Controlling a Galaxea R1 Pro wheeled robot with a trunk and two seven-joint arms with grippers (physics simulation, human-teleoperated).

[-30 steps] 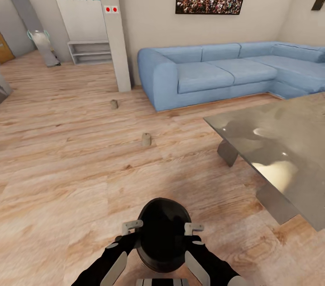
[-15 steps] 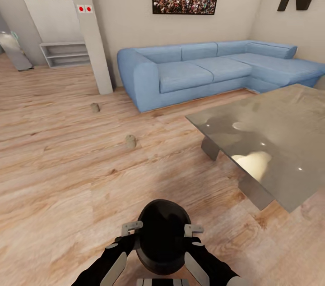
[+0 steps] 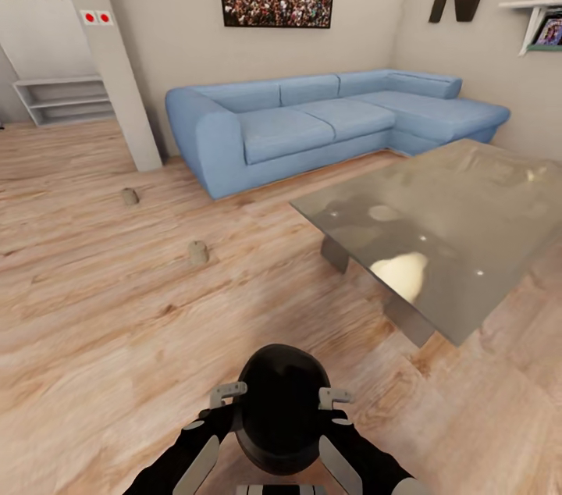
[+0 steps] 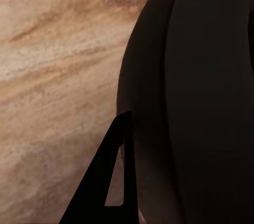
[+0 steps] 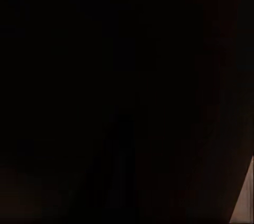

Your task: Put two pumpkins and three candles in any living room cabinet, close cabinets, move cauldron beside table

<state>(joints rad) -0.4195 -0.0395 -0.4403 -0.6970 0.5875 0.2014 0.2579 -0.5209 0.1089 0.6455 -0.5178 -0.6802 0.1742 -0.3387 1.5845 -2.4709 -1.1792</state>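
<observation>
Presently we hold the cauldron (image 3: 281, 409) low at the near edge of the head view, pressed between the left gripper (image 3: 228, 392) and the right gripper (image 3: 334, 397), one on each flank. Whether each pair of jaws is clamped on the rim or merely set against the wall, we cannot tell. In the left wrist view the black wall of the pot sits close against the lens above the wood floor (image 4: 58, 75).

Compared with a second ago, the whole scene has slid leftward while cauldron and arms keep their place in frame: we judge the base has turned right, not that anything in the room moved. The bench (image 3: 437, 229), the glass-topped coffee table, now lies more squarely ahead, to the right and well apart.

Two candles (image 3: 197, 251) (image 3: 129, 197) stand on the floor, far left. The blue sofa (image 3: 312, 124) runs along the far wall.

Judgement: we are carrying the cauldron to the bench; set-down is not yet done.
</observation>
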